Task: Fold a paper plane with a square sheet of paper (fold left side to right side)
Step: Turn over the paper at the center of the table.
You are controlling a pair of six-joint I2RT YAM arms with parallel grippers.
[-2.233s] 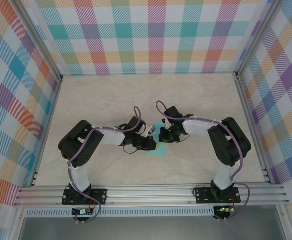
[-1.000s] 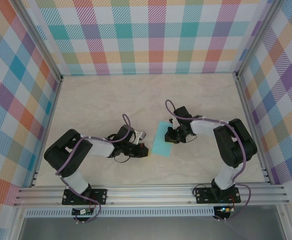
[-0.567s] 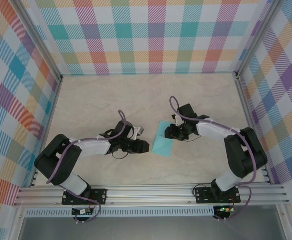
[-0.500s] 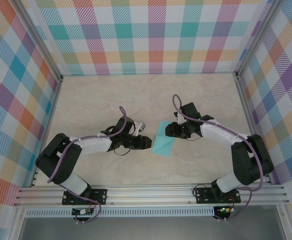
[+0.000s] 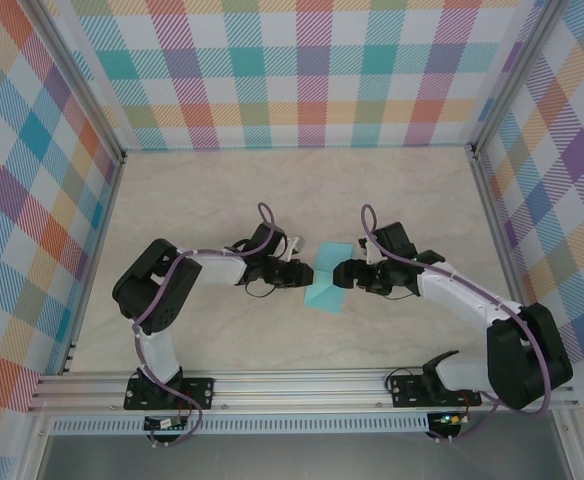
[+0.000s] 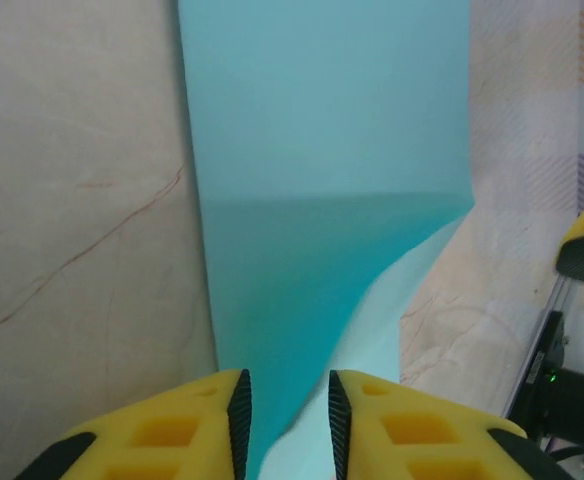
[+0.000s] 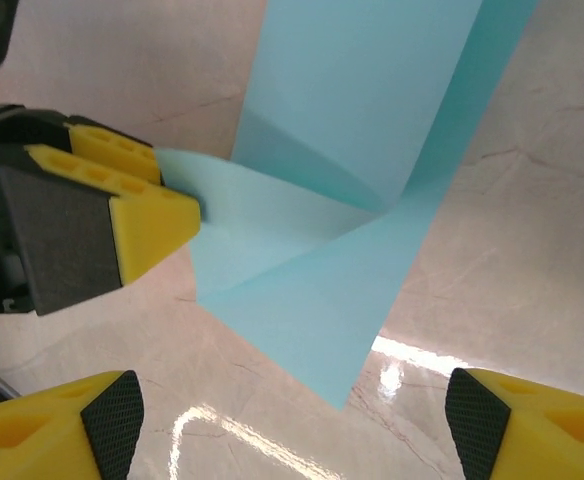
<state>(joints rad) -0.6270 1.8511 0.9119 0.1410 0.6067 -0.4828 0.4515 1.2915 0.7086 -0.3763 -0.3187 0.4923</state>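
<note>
Left wrist: sheet (image 6: 322, 150) between open fingers of left hand (image 6: 287, 400) (corner lifted).

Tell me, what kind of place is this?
Probably a robot test booth: plaid walls on a metal frame around a marble-look table, where the left gripper is closing on the square sheet of paper.

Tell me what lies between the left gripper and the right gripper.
The square sheet of paper, partly folded, lies between the left gripper and the right gripper in the top view; the left is closing on its raised flap.
</note>
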